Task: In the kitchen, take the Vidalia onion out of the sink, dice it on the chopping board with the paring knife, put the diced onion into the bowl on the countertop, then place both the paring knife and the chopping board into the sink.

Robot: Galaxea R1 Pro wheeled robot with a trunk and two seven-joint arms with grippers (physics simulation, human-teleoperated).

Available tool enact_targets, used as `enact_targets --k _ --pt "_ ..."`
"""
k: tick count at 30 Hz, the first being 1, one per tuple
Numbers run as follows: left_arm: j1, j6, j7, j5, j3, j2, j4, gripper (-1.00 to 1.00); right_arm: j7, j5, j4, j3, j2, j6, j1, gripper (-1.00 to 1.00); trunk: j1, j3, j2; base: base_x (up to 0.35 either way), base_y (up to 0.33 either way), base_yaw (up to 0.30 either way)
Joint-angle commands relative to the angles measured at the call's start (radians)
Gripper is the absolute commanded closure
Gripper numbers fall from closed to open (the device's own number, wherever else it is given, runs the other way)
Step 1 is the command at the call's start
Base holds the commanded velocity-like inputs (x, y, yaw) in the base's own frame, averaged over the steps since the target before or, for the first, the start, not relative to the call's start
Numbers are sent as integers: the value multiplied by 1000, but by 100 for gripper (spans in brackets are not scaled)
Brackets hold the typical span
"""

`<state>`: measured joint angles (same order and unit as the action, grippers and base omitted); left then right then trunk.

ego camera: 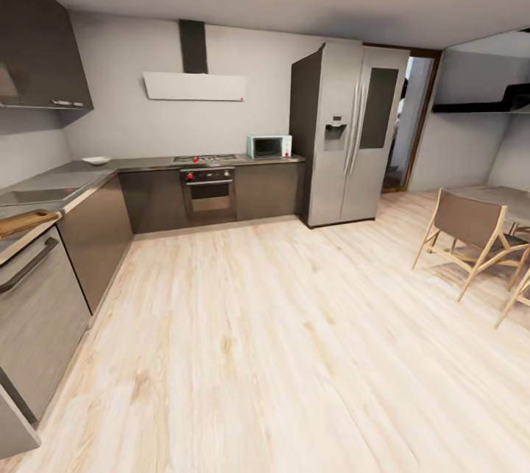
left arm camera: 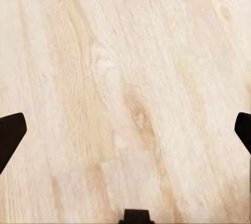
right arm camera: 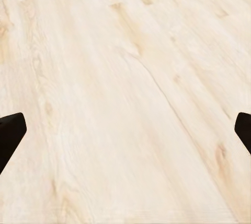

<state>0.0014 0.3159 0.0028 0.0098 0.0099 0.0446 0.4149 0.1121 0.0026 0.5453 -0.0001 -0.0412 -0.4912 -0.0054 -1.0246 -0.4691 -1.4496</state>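
Chopping board (ego camera: 26,222) on countertop (ego camera: 81,173), hands spread

No readable text, labels, brands or numbers anywhere; microwave (ego camera: 269,146) and fridge (ego camera: 352,133) panels too blurred.

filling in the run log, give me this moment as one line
phase: in transit, kitchen ahead | chopping board on countertop | bowl far corner | left pincer open, empty | right pincer open, empty, over floor
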Motion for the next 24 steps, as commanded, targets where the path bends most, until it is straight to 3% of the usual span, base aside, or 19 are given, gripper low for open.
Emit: enact_targets --k 1,24 --pt "0 2 0 1 1 0 1 -100 3 0 -1 0 0 -3 -1 -100 0 -1 0 248 -225 186" --pt "0 2 0 1 1 -2 -2 -100 3 0 -1 0 0 -3 0 -100 0 -1 0 248 -224 211"
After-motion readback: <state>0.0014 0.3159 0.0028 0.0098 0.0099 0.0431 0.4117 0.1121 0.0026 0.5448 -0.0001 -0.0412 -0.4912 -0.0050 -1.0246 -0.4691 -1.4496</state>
